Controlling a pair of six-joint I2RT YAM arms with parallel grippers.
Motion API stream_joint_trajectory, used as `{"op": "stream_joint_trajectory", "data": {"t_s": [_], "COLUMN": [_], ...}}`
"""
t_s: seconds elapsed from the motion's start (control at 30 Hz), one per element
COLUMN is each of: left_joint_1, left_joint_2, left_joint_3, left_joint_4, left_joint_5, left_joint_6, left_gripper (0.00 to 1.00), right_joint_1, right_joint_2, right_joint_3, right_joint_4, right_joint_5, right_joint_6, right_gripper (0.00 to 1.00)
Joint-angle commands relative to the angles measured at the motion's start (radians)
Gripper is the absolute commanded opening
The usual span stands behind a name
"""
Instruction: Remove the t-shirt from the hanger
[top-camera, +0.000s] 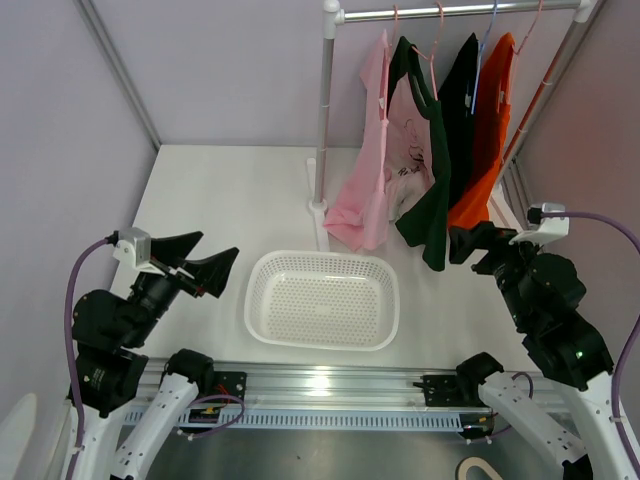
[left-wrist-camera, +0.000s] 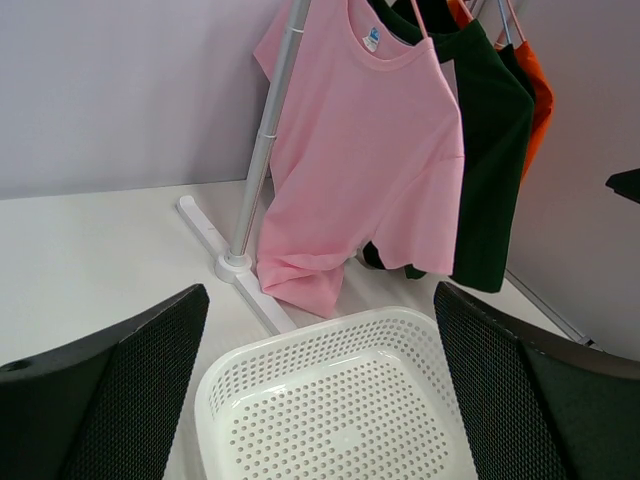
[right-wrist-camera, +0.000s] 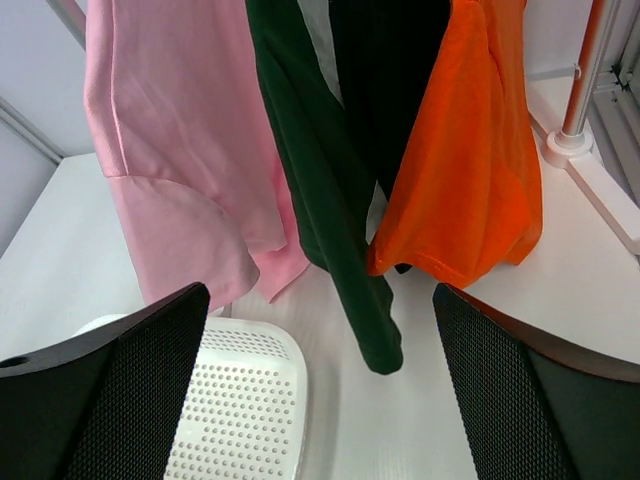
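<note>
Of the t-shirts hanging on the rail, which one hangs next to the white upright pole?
The pink t-shirt. In the top view it is the leftmost, right beside the pole; the dark green, black and orange t-shirts hang further right.

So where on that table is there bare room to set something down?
Bare white table lies left of the silver rack pole, behind the white perforated basket. The right side is crowded: the pink t-shirt, dark green t-shirt and orange t-shirt hang low there.
</note>
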Motion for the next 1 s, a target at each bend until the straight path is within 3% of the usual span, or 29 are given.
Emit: {"op": "stream_joint_trajectory", "data": {"t_s": [0.0, 0.17, 0.3, 0.43, 0.67, 0.77, 0.97], "left_joint_1": [-0.004, -0.004, -0.004, -0.004, -0.004, -0.004, -0.004], "left_joint_2": [0.009, 0.016, 0.016, 0.018, 0.022, 0.024, 0.025], "left_joint_3": [-0.007, -0.002, -0.002, -0.005, -0.005, -0.007, -0.008], "left_joint_4": [0.023, 0.019, 0.016, 0.009, 0.003, 0.003, 0.003], "left_joint_5": [0.021, 0.019, 0.034, 0.034, 0.03, 0.039, 0.039], "left_joint_6": [0.003, 0.002, 0.003, 0.006, 0.008, 0.008, 0.008], "left_gripper": [0.99, 0.99, 1.0, 1.0, 0.99, 1.0, 0.99], "right_joint_1": [0.006, 0.006, 0.004, -0.02, -0.279, -0.338, -0.451], "right_joint_2": [-0.003, 0.092, 0.317, 0.533, 0.821, 0.916, 1.026], "right_joint_3": [0.043, 0.138, 0.342, 0.682, 1.029, 1.105, 1.142], "right_joint_4": [0.007, -0.039, -0.12, -0.212, -0.226, -0.226, -0.154], "right_joint_5": [0.036, 0.151, 0.297, 0.403, 0.214, 0.191, 0.003], "right_joint_6": [0.002, 0.015, -0.033, -0.088, -0.134, -0.157, -0.151], "right_gripper": [1.0, 0.99, 0.99, 1.0, 1.0, 0.99, 0.98]}}
